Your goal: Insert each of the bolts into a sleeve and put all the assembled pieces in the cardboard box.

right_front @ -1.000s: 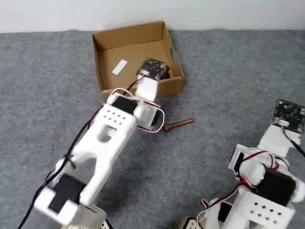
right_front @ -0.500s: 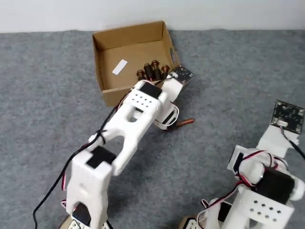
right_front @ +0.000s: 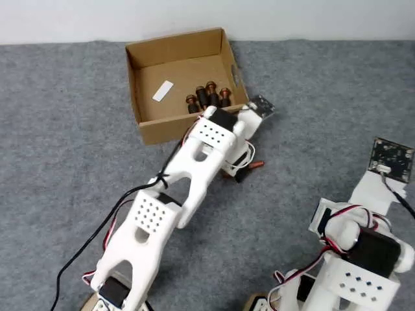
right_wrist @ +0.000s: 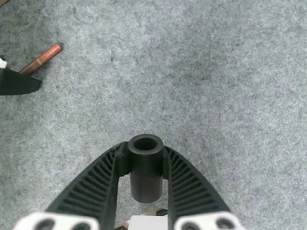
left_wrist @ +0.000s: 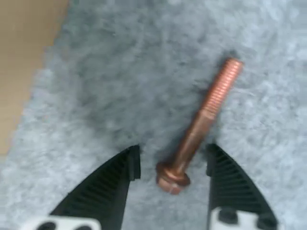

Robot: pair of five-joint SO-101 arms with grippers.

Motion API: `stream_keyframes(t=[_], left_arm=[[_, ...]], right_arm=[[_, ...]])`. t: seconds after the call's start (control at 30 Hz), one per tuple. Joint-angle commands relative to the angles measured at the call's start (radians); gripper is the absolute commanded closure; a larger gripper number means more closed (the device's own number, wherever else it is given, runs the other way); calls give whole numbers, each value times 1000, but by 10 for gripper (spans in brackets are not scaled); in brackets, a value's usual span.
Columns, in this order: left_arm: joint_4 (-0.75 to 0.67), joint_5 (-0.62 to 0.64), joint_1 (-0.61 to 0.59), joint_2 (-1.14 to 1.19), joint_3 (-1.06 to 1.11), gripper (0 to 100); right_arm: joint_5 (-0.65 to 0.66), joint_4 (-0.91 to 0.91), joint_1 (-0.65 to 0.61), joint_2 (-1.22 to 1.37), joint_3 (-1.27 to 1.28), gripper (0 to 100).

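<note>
**While a bolt [left_wrist: 201, 120] is lying loose, a sleeve [right_wrist: 145, 167] is being gripped**

Assembled pieces [right_front: 207, 96] are resting in the cardboard box [right_front: 162, 129] at upper centre. Below its right corner, the left gripper [left_wrist: 172, 149] is straddling the bolt's head on the desk [right_front: 311, 97], fingers [left_wrist: 103, 189] open. At lower right, the right gripper [right_wrist: 142, 153] is clamping the black sleeve.

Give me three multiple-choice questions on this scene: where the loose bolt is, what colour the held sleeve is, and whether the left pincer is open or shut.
1. The loose bolt lies: A inside the box; B on the carpet between the left pincer's fingers; C leaning on the box.
2. The sleeve in the right pincer is: A black; B white; C copper.
3. The left pincer is: A shut on the bolt; B shut on a sleeve; C open.
Answers: B, carpet shows all round it; A, it is black throughout; C, gaps flank the bolt.
</note>
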Motion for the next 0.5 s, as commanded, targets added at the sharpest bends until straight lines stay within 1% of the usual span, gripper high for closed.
stream_keyframes(t=[0.0, 0.07, 0.1, 0.13, 0.27, 0.47], left_arm=[[80, -11, 21, 52, -127, 864], [117, 2, 21, 87, -186, 980], [138, 12, 20, 95, -209, 1000], [146, 38, 17, 100, -228, 984], [146, 169, -5, 43, -292, 997], [146, 282, 6, -147, -292, 997]], right_arm=[[-5, -21, 15, -13, -11, 990], [-5, -21, 15, -13, -11, 990], [-5, -21, 15, -13, -11, 990], [-5, -21, 15, -13, -11, 990], [-5, -21, 15, -13, -12, 990], [-5, -21, 12, -13, -15, 990]])
